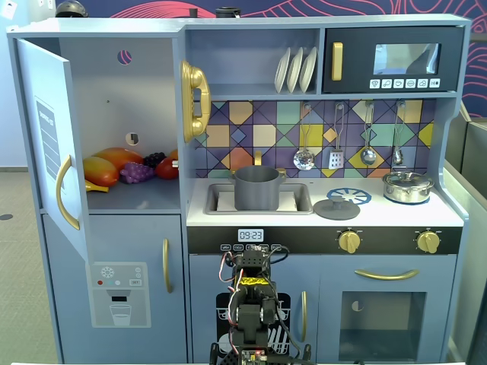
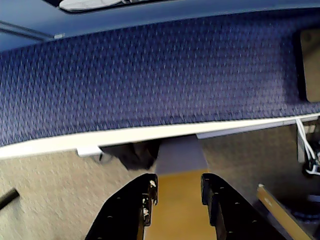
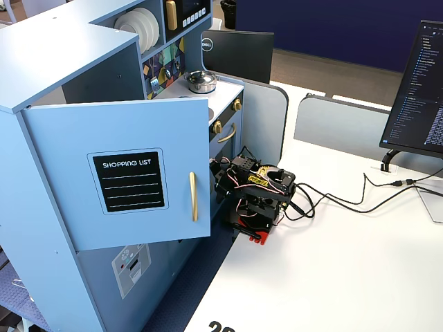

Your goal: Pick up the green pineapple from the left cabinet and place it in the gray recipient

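The left cabinet stands open, its door swung out to the left in a fixed view. On its shelf lie an orange mango, purple grapes and a red fruit. No green pineapple shows in any view. The gray recipient stands in the sink. My arm is folded low in front of the kitchen, far from the cabinet; it also shows in another fixed view. In the wrist view my gripper is open and empty, facing carpet and a blue partition.
A flat gray lid and a shiny silver lidded pot sit on the counter to the right of the sink. The open door with a shopping list juts out beside the arm. Cables and a monitor are on the white table.
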